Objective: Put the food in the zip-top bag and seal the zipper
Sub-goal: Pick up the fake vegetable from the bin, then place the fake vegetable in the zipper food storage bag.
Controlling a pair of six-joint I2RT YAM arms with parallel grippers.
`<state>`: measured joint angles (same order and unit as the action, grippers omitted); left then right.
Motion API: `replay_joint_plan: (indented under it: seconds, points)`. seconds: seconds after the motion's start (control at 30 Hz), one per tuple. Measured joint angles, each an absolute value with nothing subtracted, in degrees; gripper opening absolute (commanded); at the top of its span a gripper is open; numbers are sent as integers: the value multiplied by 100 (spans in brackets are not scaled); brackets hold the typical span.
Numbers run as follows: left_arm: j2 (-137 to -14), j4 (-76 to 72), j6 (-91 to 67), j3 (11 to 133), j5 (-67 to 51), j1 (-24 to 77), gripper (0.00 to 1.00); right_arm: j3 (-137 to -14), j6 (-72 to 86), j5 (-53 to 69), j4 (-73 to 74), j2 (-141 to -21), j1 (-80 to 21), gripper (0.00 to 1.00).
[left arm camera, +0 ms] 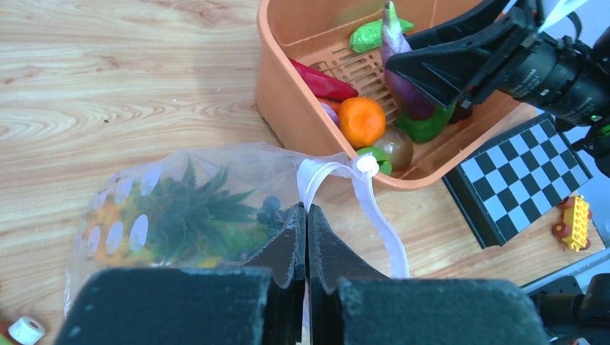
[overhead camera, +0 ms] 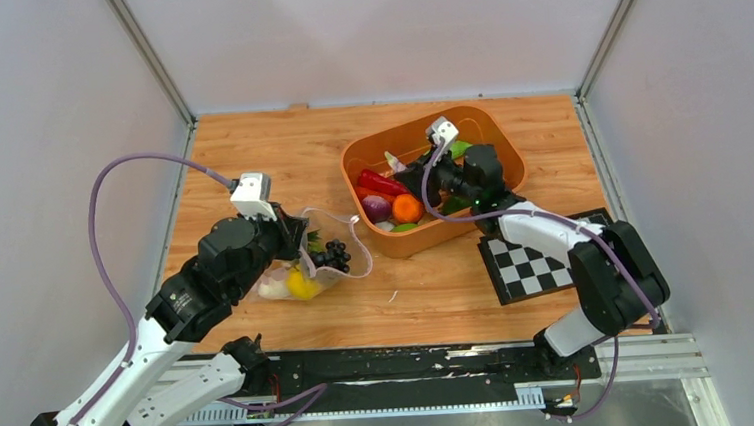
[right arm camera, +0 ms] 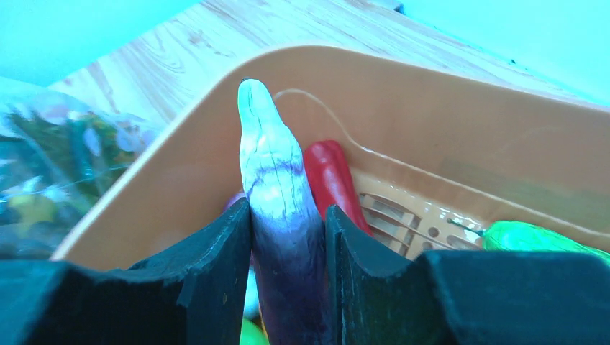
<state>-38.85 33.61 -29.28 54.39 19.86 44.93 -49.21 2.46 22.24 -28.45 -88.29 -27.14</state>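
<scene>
The zip-top bag lies left of the orange tub, mouth towards it, with a pineapple, a lemon and grapes inside. My left gripper is shut on the bag's mouth edge, where the whitish zipper loops open. My right gripper is inside the tub, shut on the purple eggplant, whose pale tip points up. Other food lies in the tub: a red pepper, an orange and green pieces.
A black-and-white checkerboard lies right of the tub, beside the right arm. A yellow-red toy block sits past it near the table edge. A small white roll lies by the bag's closed end.
</scene>
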Motion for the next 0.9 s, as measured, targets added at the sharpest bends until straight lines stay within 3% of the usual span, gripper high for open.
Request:
replay_joint_plan:
  seconds: [0.53, 0.9]
  points:
    - [-4001, 3323, -2941, 5439, 1785, 4493, 0, -4193, 1809, 3599, -5109, -7585, -2740, 17]
    - [-4058, 3238, -2974, 5439, 1603, 4493, 0, -4635, 1905, 4834, -5245, -7435, -3691, 17]
